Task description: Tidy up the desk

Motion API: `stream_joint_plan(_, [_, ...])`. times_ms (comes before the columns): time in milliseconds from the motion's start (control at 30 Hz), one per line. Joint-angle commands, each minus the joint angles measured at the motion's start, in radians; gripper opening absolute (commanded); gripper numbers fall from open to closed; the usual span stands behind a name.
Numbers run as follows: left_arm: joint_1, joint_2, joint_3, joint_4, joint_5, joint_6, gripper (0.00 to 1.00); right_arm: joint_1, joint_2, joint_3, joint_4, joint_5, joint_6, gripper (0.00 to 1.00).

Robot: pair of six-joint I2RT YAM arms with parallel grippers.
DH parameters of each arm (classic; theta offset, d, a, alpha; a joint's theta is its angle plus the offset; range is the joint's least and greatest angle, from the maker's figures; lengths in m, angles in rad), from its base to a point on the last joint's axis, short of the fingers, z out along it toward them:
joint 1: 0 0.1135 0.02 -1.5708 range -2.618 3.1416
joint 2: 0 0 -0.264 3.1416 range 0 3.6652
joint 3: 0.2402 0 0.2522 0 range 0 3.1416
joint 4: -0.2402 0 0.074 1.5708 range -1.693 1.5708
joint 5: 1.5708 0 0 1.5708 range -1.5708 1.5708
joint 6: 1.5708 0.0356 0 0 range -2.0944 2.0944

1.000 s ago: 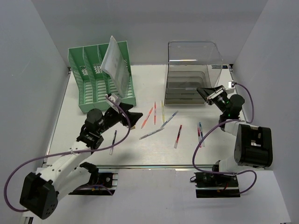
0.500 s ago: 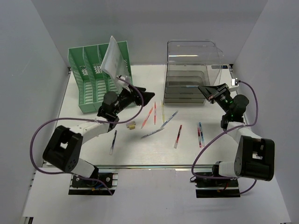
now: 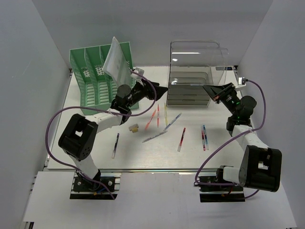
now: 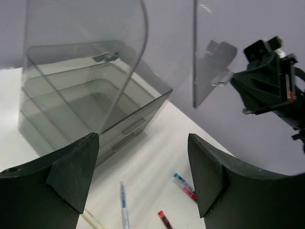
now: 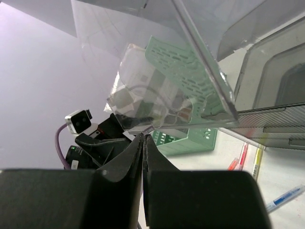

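Note:
The desk [image 3: 143, 155] is a white tabletop with several pens [image 3: 181, 139] strewn over its middle. My left gripper [image 3: 161, 92] hangs open above the far centre, between the green file rack [image 3: 93, 83] and the clear drawer box [image 3: 190, 78]. In the left wrist view its fingers [image 4: 71, 176] frame bare desk, a blue pen [image 4: 124, 205] and the drawer box [image 4: 86, 105], holding nothing. My right gripper [image 3: 206, 87] is shut at the box's right front. In the right wrist view its jaws [image 5: 144, 140] meet just under a clear panel edge [image 5: 209, 90], with nothing visible between them.
A clear sleeve of paper [image 3: 116, 64] leans out of the rack. A small tan block [image 3: 134, 128] and a dark pen [image 3: 116, 144] lie at front left. A metal rail [image 3: 157, 170] runs along the near edge. White walls close in on three sides.
My left arm swung from the front left up to the far centre, still open. My right gripper lifted slightly toward the box's front corner and its jaws stayed shut.

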Motion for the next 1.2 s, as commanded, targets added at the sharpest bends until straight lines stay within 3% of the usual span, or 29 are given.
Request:
stream_joint_plan(0, [-0.007,-0.023,0.020,0.108,0.078,-0.052,0.85,-0.002,-0.031,0.063,0.044,0.016,0.001,0.04])
stream_joint_plan(267, [-0.007,-0.005,0.067,0.160,0.136,-0.130,0.86,0.000,-0.040,0.059,0.030,0.019,-0.010,0.04])
stream_joint_plan(800, [-0.007,0.110,0.289,-0.042,0.173,-0.208,0.87,-0.002,-0.053,0.063,0.019,0.008,-0.021,0.04])
stream_joint_plan(1167, [0.002,0.164,0.360,0.068,0.322,-0.354,0.85,0.000,-0.054,0.065,0.012,0.007,-0.030,0.03])
